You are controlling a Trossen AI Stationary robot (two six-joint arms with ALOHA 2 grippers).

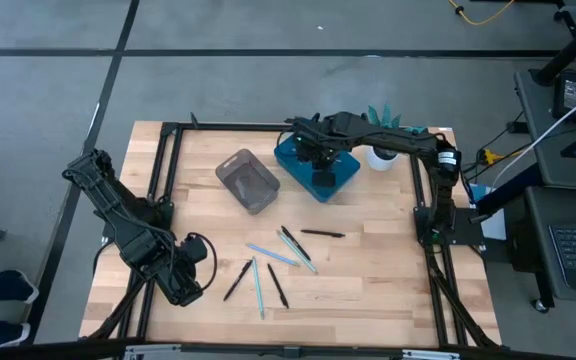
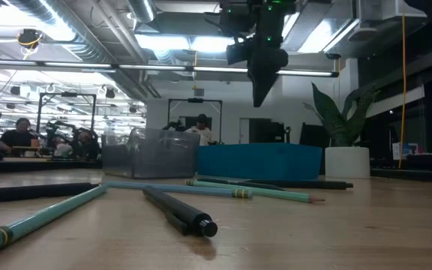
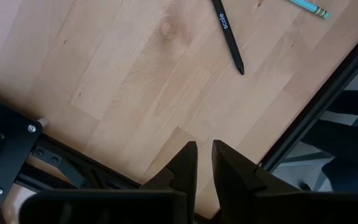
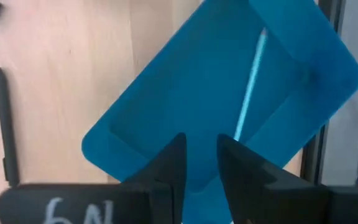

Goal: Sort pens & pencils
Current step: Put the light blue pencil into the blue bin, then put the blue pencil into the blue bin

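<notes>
A: Nearest items on the wooden table (image 1: 368, 265)?

B: Left gripper (image 1: 190, 272), idle at the near left corner, empty, fingers with a narrow gap between them. Beside it, the loose pens & pencils (image 1: 278, 260): black sticks and light-blue sticks scattered mid-table, unsorted.

A: Farther back?

B: Clear grey bin (image 1: 248, 180), apparently empty; presumably meant for the other colour. Then the blue bin (image 1: 340, 176), holding one light-blue stick (image 4: 252, 87) that lies slantwise along its floor.

A: And the working arm?

B: Right gripper (image 4: 199, 155), poised directly above the blue bin, jaws apart and holding nothing; placement suggests a drop-off point for light-blue items. White plant pot (image 1: 381, 157) behind, not involved.
</notes>
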